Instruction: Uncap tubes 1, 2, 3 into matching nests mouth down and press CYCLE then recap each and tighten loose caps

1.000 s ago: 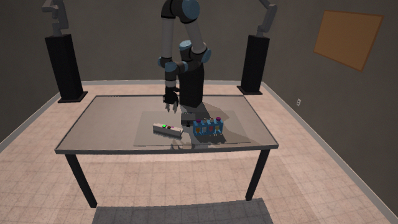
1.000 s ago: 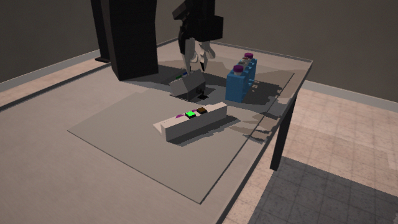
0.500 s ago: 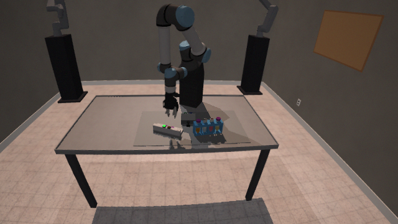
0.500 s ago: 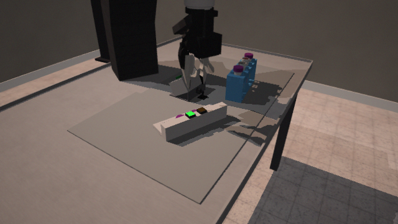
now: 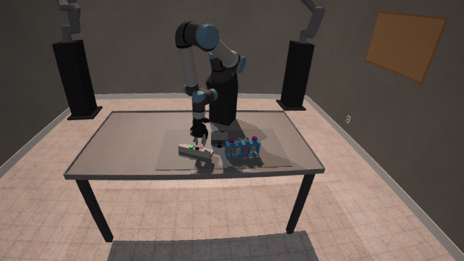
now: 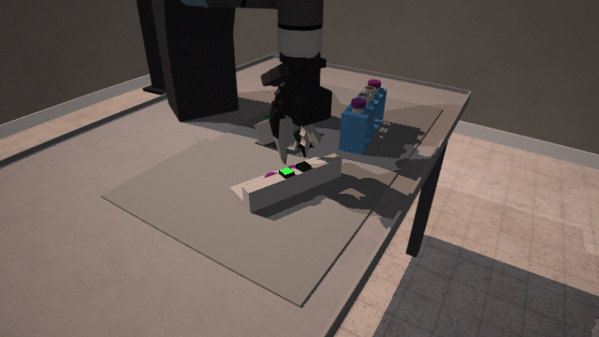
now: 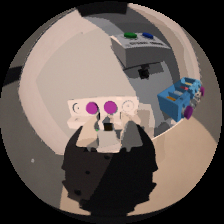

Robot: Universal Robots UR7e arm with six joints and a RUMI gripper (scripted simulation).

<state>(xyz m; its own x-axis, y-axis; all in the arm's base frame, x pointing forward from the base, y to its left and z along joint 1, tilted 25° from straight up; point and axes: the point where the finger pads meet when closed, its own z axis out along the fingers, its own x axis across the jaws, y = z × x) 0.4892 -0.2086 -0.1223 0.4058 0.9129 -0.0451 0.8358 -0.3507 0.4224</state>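
The gripper (image 5: 200, 143) (image 6: 295, 158) (image 7: 110, 112) points down just above the cap tray (image 5: 185, 150) (image 6: 295, 188) (image 7: 72, 102), its fingers partly apart, with nothing visible held between them. Below it, two purple caps lie side by side in the tray's middle nests: cap 2 (image 7: 110, 107) and cap 3 (image 7: 92, 108). The outer nests, nest 1 (image 7: 133, 105) and nest 4 (image 7: 73, 107), hold no cap. The green lamp (image 5: 191, 146) (image 6: 286, 171) on the tray is lit, and the lamp beside it (image 5: 196, 148) (image 6: 303, 166) is dark.

Near the tray, toward the arm's base, sits the key housing (image 5: 219, 138) (image 7: 142, 51) with a green key (image 7: 130, 35) and a blue key (image 7: 148, 35).

The blue rack (image 5: 227, 154) (image 6: 353, 133) (image 7: 171, 104) stands on the table (image 5: 119, 145) (image 6: 94, 248), apart from the tray. It holds four upright tubes. Tube 1 (image 5: 253, 148) has yellow contents and a purple cap on. Tube 2 (image 5: 246, 149), with reddish contents, and tube 3 (image 5: 238, 150), pale inside, are uncapped. Tube 4 (image 5: 230, 151) has orange contents and wears a purple cap. Whether either fitted cap is fully tight, I cannot tell.

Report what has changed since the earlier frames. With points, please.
The gripper (image 5: 200, 141) (image 6: 296, 152) (image 7: 110, 112) has moved down and away from the key housing (image 5: 219, 138) (image 7: 142, 52) to just above the cap tray (image 5: 194, 151) (image 6: 295, 189) (image 7: 102, 102). Nothing visibly taken or released. The tray, its lit green lamp (image 5: 191, 146) (image 6: 286, 171) and the blue tube rack (image 5: 242, 148) (image 6: 354, 131) (image 7: 172, 103) stayed put.
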